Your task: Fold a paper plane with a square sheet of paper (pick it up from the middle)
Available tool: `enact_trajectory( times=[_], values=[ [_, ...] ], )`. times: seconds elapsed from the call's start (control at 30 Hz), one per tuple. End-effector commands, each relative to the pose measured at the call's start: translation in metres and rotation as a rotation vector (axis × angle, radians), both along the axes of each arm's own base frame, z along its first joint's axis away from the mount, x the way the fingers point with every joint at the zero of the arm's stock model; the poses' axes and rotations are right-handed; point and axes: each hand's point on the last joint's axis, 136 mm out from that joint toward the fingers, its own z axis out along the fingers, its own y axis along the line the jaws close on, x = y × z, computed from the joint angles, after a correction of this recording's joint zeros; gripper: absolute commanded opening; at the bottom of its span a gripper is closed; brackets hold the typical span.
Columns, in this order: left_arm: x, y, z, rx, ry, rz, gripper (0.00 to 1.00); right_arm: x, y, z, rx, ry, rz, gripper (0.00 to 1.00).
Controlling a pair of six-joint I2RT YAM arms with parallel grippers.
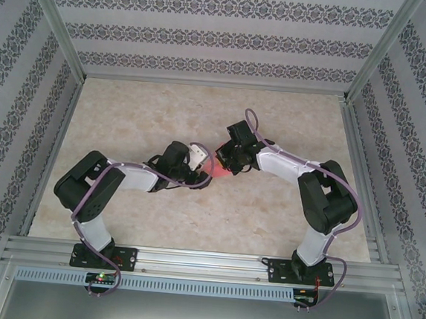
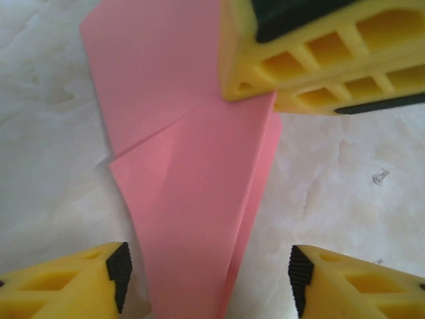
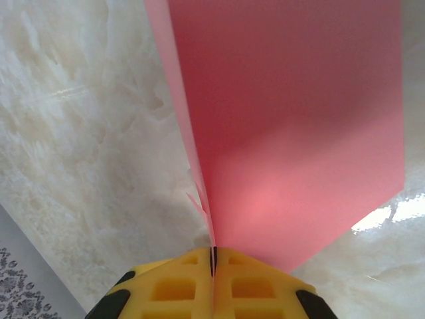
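One plain folded pink paper (image 2: 192, 199), right end effector (image 3: 213, 256) pinching it, left end effector (image 2: 210, 278) spread astride.

No text, label or number is readable.

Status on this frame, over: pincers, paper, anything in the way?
Right pincer shut on the folded pink paper. Left pincer open, straddling its narrow end. No obstruction seen nearby.

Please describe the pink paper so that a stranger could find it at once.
Look at the middle of the marble-patterned table, where the two arms meet. The paper is there, pinched by the shut right gripper; it is the one salmon-pink, creased thing among yellow fingers.
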Motion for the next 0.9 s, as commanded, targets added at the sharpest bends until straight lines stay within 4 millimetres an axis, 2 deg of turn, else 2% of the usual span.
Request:
enact_trajectory(
  times=[0.0,0.2,0.43,0.53,0.63,0.73,0.87],
  values=[
    [0.01,-0.022,0.02,-0.052,-0.102,-0.082,0.61,0.0,-0.001,0.001,0.01,0.04,-0.014,0.07],
    [0.011,-0.026,0.02,-0.069,-0.106,-0.096,0.51,-0.001,0.002,-0.001,0.019,0.06,-0.002,0.11],
    [0.012,-0.026,0.013,-0.053,-0.1,-0.096,0.28,-0.002,0.002,-0.001,0.017,0.074,0.01,0.18],
    [0.012,-0.027,0.011,-0.052,-0.091,-0.1,0.22,-0.001,-0.006,0.0,0.001,0.063,-0.006,0.26],
    [0.011,-0.028,0.009,-0.055,-0.071,-0.107,0.18,0.003,-0.013,0.007,-0.005,0.029,-0.009,0.4],
    [0.008,-0.032,0.01,-0.075,-0.046,-0.114,0.16,0.011,-0.019,0.022,-0.013,-0.036,0.016,0.54],
    [0.007,-0.032,0.008,-0.105,0.025,-0.079,0.15,0.023,-0.033,0.043,-0.054,-0.184,0.087,0.62]
  ],
)
